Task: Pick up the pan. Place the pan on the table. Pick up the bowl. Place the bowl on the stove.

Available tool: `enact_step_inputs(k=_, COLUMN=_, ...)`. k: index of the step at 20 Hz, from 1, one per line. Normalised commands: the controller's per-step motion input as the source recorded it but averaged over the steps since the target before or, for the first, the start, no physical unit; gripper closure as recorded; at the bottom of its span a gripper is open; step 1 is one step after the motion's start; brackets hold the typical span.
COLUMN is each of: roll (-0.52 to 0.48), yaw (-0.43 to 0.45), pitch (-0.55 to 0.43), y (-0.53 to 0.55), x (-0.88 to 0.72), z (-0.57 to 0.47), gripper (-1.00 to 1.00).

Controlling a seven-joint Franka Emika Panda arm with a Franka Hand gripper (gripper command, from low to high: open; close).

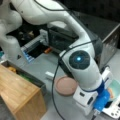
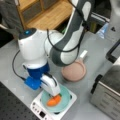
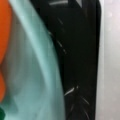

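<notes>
While the bowl sits on the stove with the gripper down at its rim, the pan already lies on the table just beyond the stove, toward a front view's top. Pan's white handle points away from the stove, up and right in a front view, so its long axis runs from the stove toward the robot's base; in a front view the handle points left from the pan. Gripper fingers reach down onto the bowl's near-left rim – whether they pinch the rim or stand apart, I cannot tell. An orange object lies inside the bowl, by the fingertips. Wrist view shows the bowl's turquoise wall over the stove's black centre, white stove edge on the far side – so the bowl looks seated on the burner, roughly centred. My judgement: to do this placing well, the bowl should rest flat and centred on the black square, not tipped, with the orange object kept inside. Bowl is round, so it has no long axis. Steel toaster oven stands right of the stove, apart from it.
</notes>
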Motion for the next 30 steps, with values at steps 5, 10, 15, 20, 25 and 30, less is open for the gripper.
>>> enact_step_inputs(k=5, roll=-0.197, yaw=-0.069, pitch=0.000, y=0.07, x=-0.30, z=0.23, gripper=-1.00)
enact_step_inputs(k=10, roll=-0.272, yaw=-0.041, pitch=0.065, y=0.07, x=-0.23, z=0.23, gripper=-1.00)
enact_step_inputs(k=15, roll=-0.320, yaw=0.009, pitch=0.104, y=0.11, x=-0.23, z=0.17, gripper=-1.00)
enact_step_inputs(k=20, roll=-0.362, yaw=0.062, pitch=0.079, y=0.21, x=-0.33, z=0.14, gripper=-1.00)
enact_step_inputs(k=25, roll=-0.327, yaw=0.116, pitch=0.015, y=0.22, x=-0.39, z=0.08, gripper=-1.00)
enact_step_inputs(k=30, roll=-0.255, yaw=0.169, pitch=-0.045, y=0.09, x=-0.43, z=0.04, gripper=-1.00)
